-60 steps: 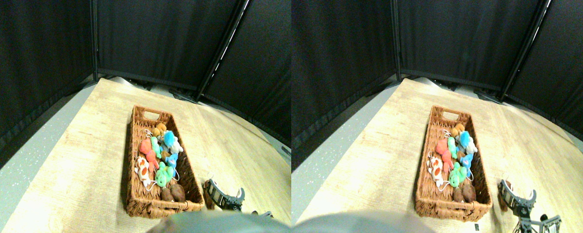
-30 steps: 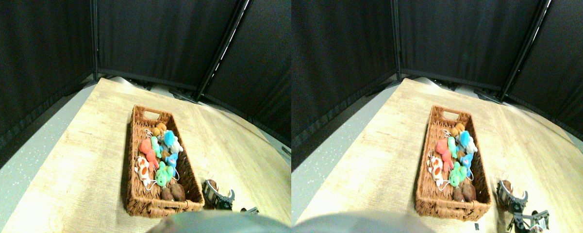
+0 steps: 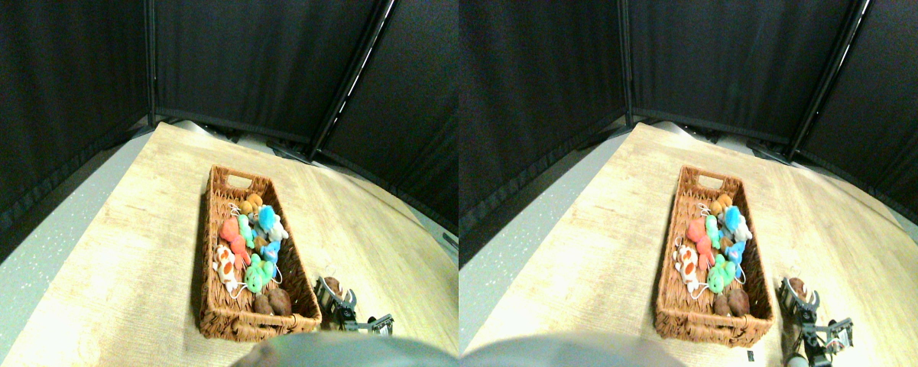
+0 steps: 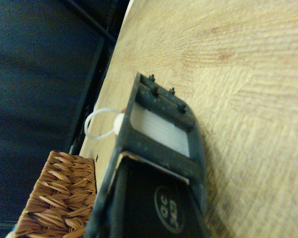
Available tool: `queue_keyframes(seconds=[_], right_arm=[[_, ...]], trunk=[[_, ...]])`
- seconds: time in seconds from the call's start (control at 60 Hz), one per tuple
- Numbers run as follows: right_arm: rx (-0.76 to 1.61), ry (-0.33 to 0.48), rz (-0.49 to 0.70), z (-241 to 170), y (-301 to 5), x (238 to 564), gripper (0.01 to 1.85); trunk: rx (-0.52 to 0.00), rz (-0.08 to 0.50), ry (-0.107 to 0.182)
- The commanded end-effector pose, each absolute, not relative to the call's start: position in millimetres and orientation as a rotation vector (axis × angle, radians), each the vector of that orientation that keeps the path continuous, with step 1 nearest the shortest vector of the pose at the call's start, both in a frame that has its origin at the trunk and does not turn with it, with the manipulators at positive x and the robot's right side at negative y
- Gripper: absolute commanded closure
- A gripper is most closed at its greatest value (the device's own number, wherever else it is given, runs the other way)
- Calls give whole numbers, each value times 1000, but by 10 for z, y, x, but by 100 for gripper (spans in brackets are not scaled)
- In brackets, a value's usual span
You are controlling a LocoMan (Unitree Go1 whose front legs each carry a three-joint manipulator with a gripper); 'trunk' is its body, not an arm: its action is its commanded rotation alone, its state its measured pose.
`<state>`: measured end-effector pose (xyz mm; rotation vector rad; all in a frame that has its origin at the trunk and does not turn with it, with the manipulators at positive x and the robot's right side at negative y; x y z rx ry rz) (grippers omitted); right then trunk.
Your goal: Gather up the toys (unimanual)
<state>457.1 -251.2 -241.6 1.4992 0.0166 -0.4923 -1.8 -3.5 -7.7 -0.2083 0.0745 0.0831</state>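
The right gripper (image 3: 336,297) is sitting low on the bench (image 3: 122,252) around a brown toy (image 3: 334,288) just right of the basket (image 3: 296,269); how tightly it is closing, I cannot tell.

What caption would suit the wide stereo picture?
Gripper at a brown toy on the wooden tabletop, beside a wicker basket filled with plush toys.

Toys (image 3: 252,245) lie in the basket (image 3: 218,325); another toy (image 3: 333,287) lies right of it.
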Motion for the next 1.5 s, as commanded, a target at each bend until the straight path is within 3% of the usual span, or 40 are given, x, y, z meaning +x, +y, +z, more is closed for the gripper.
queue_keyframes(seconds=[0.017, 0.133, 0.383, 0.633, 0.717, 0.817, 1.167, 1.5], right_arm=[[1453, 0, -523, -2416, -2535, 4587, 147], [1439, -51, -575, -2405, -2517, 4599, 180], [1438, -80, -573, -2241, -2506, 4646, 180], [1372, -57, -445, -2008, -2475, 4665, 180], [1365, -51, -349, -1865, -2436, 4708, 180], [1316, -41, -336, -1736, -2377, 4754, 180], [1272, 5, -155, -1358, -2036, 5007, 180], [1239, 109, -14, -1211, -1737, 5115, 180]], trunk=[[-224, 90, 81], [-222, 88, 83], [-217, 82, 80], [-211, 77, 71], [-210, 77, 65], [-214, 76, 58], [-262, 111, 34], [-314, 144, 20]])
